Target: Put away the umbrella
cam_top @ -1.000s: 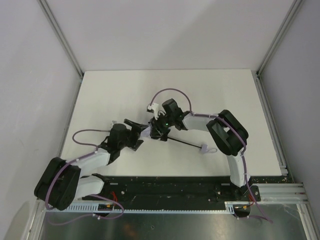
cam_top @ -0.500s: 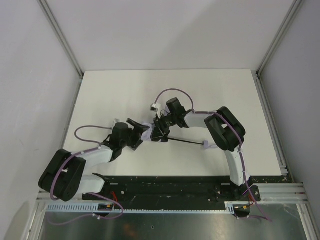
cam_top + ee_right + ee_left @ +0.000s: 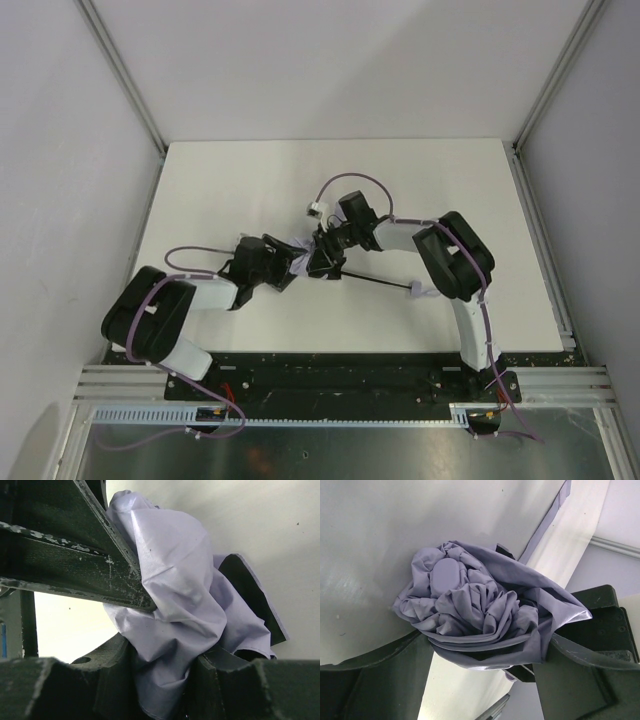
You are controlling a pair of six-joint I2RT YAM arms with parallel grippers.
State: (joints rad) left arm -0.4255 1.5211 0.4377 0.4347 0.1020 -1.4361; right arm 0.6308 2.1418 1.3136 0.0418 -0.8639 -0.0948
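Near the middle of the table (image 3: pixel 230 190), the right gripper (image 3: pixel 321 262) clamps the bunched canopy of the umbrella (image 3: pixel 470 612) from 2 o'clock, seemingly steadying it, while the left gripper (image 3: pixel 287 266) straddles the bundle from 8 o'clock, whether clenched I cannot tell

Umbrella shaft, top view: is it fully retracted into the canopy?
No, the black shaft lies extended between the canopy and the handle.

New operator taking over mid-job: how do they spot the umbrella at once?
On the white table, look where the left claw and right claw meet: the umbrella is the crumpled lavender-grey fabric bunched between them. A thin black shaft runs rightward to a small pale handle; nothing else there is fabric.
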